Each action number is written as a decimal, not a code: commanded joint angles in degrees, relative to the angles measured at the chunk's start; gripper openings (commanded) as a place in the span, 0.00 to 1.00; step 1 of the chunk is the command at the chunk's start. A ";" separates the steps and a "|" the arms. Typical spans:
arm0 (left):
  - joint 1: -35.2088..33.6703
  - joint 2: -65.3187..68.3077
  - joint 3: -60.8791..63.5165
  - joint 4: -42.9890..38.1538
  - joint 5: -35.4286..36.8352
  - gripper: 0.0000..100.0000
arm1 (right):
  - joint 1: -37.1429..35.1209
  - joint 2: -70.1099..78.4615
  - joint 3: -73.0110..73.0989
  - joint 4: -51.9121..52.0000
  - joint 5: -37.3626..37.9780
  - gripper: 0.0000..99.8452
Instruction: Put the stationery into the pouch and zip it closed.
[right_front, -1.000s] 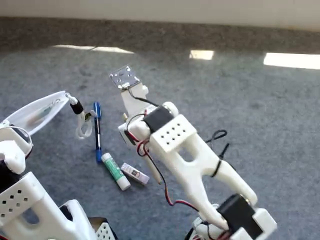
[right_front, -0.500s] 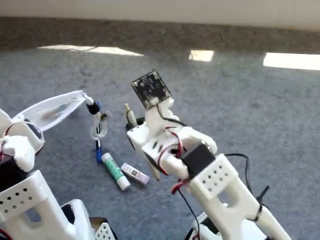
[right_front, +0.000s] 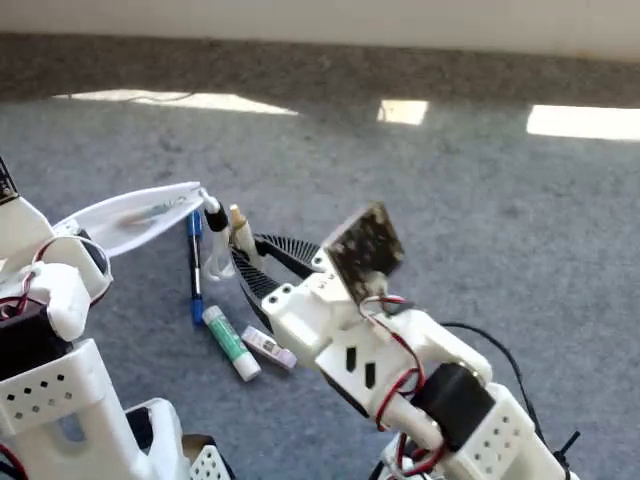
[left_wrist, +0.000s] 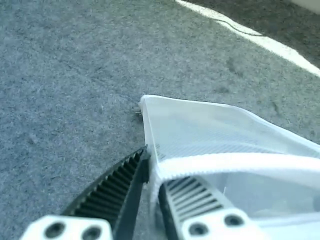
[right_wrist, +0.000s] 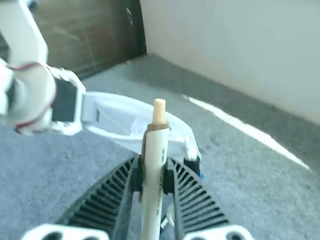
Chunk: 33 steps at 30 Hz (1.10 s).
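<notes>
My worktop (right_front: 480, 230) reads as speckled mid-grey, with pale sunlit bars along its far edge. The pouch (right_front: 140, 222) is translucent white with a fine mesh weave and a black zip pull (right_front: 213, 218). The cream pen (right_wrist: 152, 165) in the right claw (right_wrist: 151, 167) has a brown band under its paler tip. Toward the worktop's left side I see a blue pen (right_front: 194, 262), a glue stick (right_front: 230, 343) with a green body and white ends, and a white eraser (right_front: 268, 346) with a darker label. The right claw's ribbed fingers (right_wrist: 192, 200) are black, as is the left claw (left_wrist: 151, 165) on its bare side. The arms (right_front: 400, 360) are white with red and black wires.
</notes>
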<state>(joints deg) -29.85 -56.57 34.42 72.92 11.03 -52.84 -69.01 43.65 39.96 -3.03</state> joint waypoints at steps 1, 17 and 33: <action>0.92 0.04 -1.10 -1.85 0.44 0.01 | -3.47 -4.35 -0.48 -8.48 -0.62 0.01; 0.92 0.04 -0.84 -1.49 0.44 0.01 | -13.05 3.47 12.97 -60.18 -0.18 0.01; 0.66 0.04 0.57 -1.85 0.44 0.01 | -8.57 31.96 7.69 -89.98 5.89 0.01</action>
<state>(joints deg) -29.85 -56.57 35.21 72.92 11.03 -62.59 -38.15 54.55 -46.29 0.57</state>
